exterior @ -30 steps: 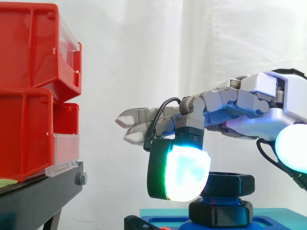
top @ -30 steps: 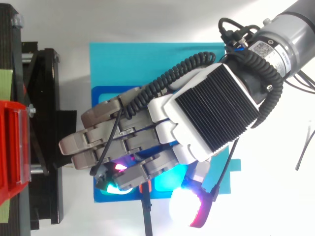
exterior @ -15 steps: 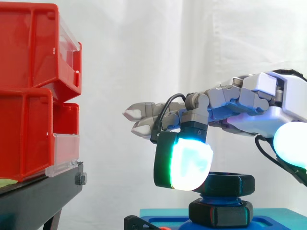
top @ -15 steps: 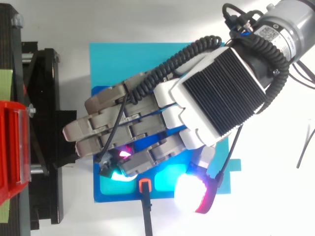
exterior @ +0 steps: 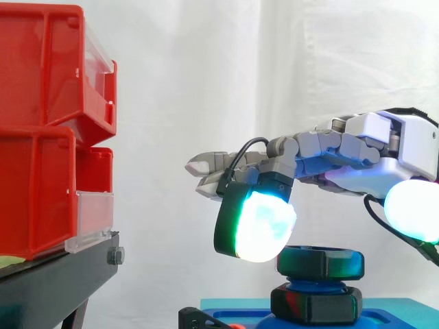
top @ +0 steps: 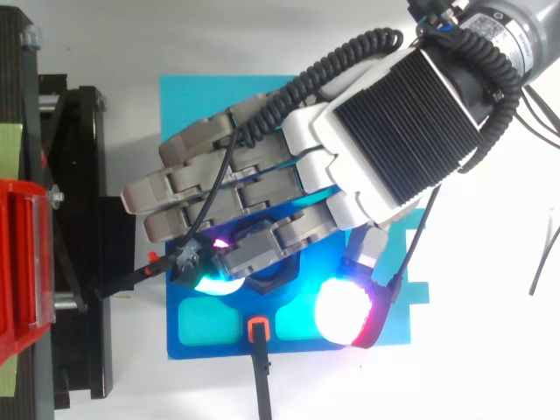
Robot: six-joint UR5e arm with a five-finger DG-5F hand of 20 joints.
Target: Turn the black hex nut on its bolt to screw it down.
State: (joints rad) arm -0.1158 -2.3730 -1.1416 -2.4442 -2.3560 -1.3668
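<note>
Black hex nut (exterior: 319, 263) sits above a second black nut (exterior: 315, 305) on a blue base (top: 210, 350). The robot hand (top: 385, 131) hovers over it, fingers mostly outstretched, gripping nothing.

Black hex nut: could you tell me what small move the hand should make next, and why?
Probably lower the hand so its glowing pads come level with the black hex nut: they hang mostly above it, on either side, gripping nothing.

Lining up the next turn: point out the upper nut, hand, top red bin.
Upper nut (exterior: 321, 264): side view, side face.
Hand (top: 394, 127): top view, ribbed back.
Top red bin (exterior: 41, 68): side view, red wall.
</note>
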